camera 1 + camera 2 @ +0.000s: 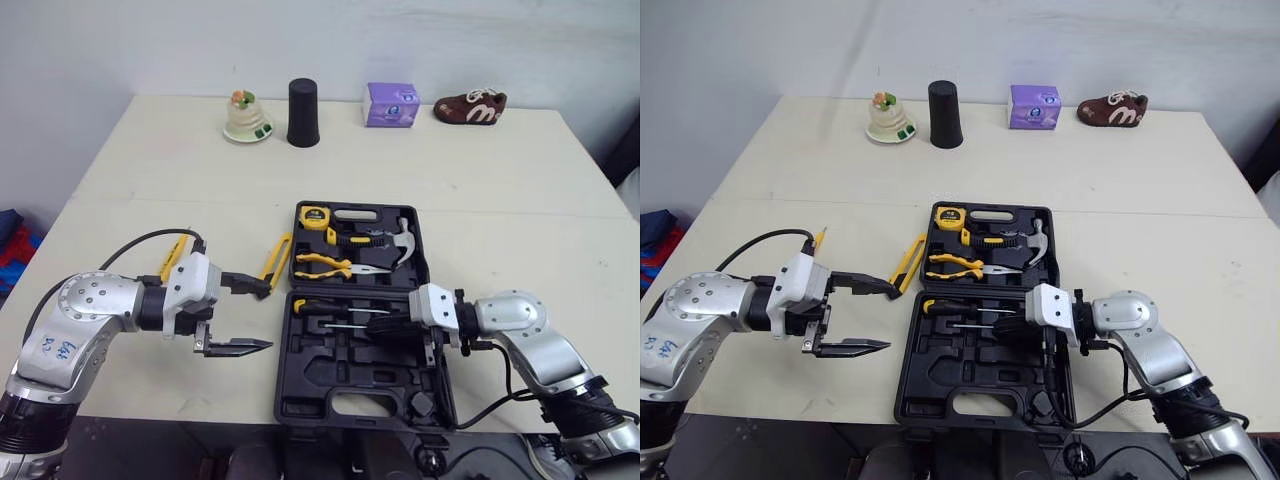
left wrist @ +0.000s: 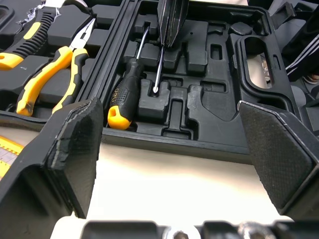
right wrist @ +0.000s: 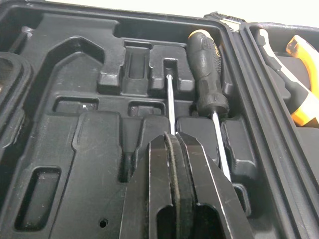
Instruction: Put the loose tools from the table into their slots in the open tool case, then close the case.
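Note:
The open black tool case [image 1: 283, 400] lies near the table's front edge. Its far half holds a tape measure [image 1: 316, 215], a hammer [image 1: 400, 245] and yellow-handled pliers [image 1: 330, 265]. In the near half a black screwdriver with a yellow end [image 3: 207, 74] rests in its slot. My right gripper [image 3: 173, 144] hangs over the near half, shut and empty above a thin screwdriver [image 3: 170, 99] whose tip lies in a slot. A yellow utility knife [image 1: 277, 260] lies on the table beside the case's left edge. My left gripper [image 1: 268, 316] hovers open just left of the case, holding nothing.
A second yellow tool [image 1: 172, 258] lies on the table behind my left arm. Along the far edge stand a small cake ornament [image 1: 247, 117], a black cup [image 1: 303, 113], a purple box [image 1: 391, 104] and a brown shoe [image 1: 470, 106].

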